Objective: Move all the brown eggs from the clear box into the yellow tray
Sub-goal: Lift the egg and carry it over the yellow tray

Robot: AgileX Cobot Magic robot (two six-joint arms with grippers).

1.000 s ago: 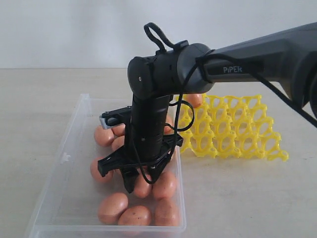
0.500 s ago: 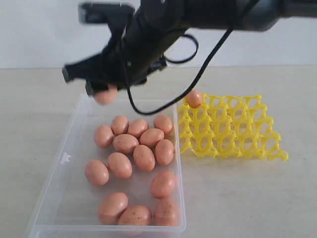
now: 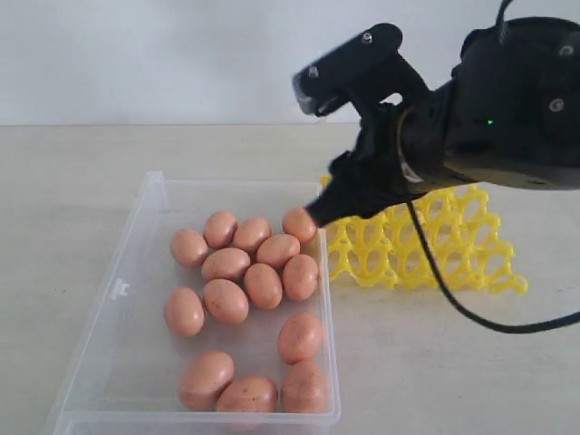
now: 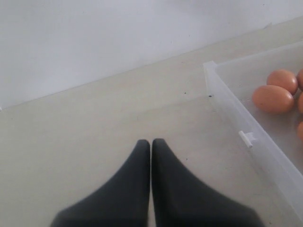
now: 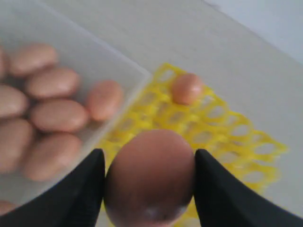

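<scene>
Blocking the upper right of the exterior view, the right arm (image 3: 507,109) hides the upper-left cups of the yellow tray (image 3: 426,263) and its own load. The right wrist view shows the right gripper (image 5: 149,189) clamped on a blurred brown egg (image 5: 150,165) above the tray, where a second egg (image 5: 186,88) sits in the far row. Fourteen brown eggs (image 3: 264,285) lie in the clear box (image 3: 118,272), lower left. The left gripper (image 4: 151,149), fingers pressed together, hovers over the tabletop (image 4: 71,142) beside the box.

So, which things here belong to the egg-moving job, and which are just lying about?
In the job: brown eggs in the clear box; yellow tray with a seated egg; carried egg clamped in the right gripper.
Just there: left gripper, shut, over the table.
</scene>
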